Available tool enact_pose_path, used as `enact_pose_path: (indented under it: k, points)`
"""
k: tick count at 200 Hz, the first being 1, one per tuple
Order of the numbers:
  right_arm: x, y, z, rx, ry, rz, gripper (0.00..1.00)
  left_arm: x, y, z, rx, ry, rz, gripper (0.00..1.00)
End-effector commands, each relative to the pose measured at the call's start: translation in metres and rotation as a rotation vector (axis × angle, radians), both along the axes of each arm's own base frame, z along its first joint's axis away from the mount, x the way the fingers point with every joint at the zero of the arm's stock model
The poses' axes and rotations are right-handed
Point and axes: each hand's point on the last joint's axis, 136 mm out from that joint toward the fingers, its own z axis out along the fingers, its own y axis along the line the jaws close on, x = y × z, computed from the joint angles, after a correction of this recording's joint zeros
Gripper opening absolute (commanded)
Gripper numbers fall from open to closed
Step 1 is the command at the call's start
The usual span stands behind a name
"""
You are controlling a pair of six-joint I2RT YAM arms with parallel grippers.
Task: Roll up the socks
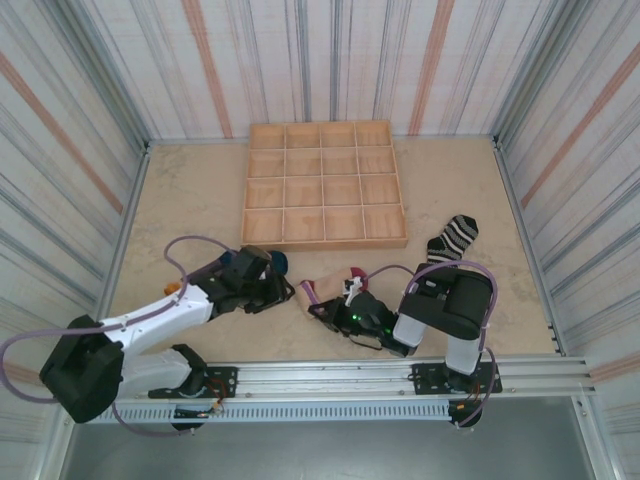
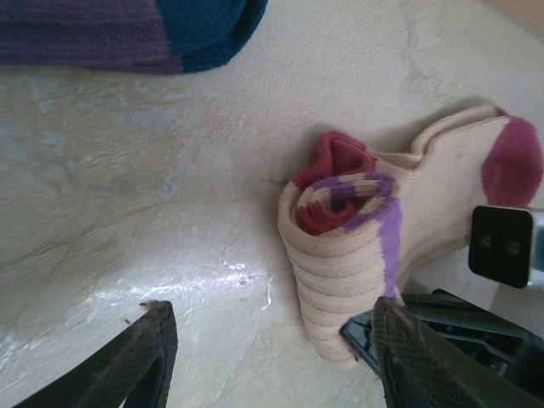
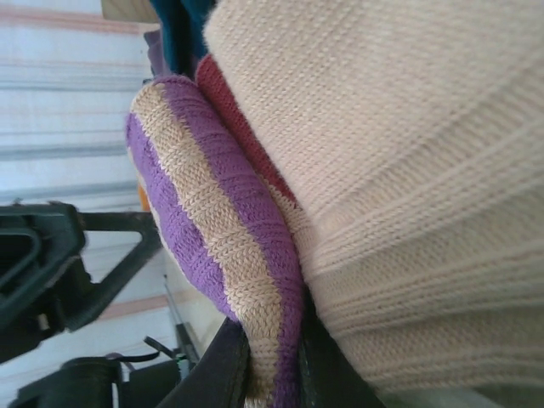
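Peach sock (image 2: 357, 255) soft, roll springy; R grip (image 3: 272, 367) pinches striped end, L grip (image 2: 272, 316) wide; I'd clamp across roll.

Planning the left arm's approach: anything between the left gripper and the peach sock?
Nothing visible: only bare table lies between the open left gripper and the half-rolled peach sock. The purple sock sits apart. The right gripper, shut on the peach sock, is close beside one left finger, so that side may be tight.
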Motion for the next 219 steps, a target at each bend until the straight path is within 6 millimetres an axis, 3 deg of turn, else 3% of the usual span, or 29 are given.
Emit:
enact_pose_path:
  k: [1,53,98,183,202,219]
  points:
    - [-0.036,-0.074,-0.098,-0.363,0.329,-0.102,0.0,0.01,-0.014,0.001,-0.013,-0.024,-0.006,0.61]
    - [-0.039,-0.093,-0.097,-0.461,0.388,-0.141,0.0,0.018,-0.042,-0.005,-0.029,-0.054,-0.058,0.59]
    - [-0.038,-0.091,-0.098,-0.458,0.404,-0.125,0.0,0.023,-0.057,-0.009,-0.062,-0.065,-0.078,0.56]
    - [-0.036,-0.086,-0.102,-0.432,0.408,-0.104,0.0,0.013,-0.052,-0.036,0.004,0.029,-0.058,0.23]
    - [-0.032,-0.081,-0.098,-0.455,0.358,-0.061,0.13,0.015,-0.048,-0.039,0.067,0.05,-0.081,0.09]
    - [-0.026,-0.074,-0.087,-0.476,0.286,-0.013,0.2,0.021,-0.041,-0.036,0.111,0.052,-0.1,0.05]
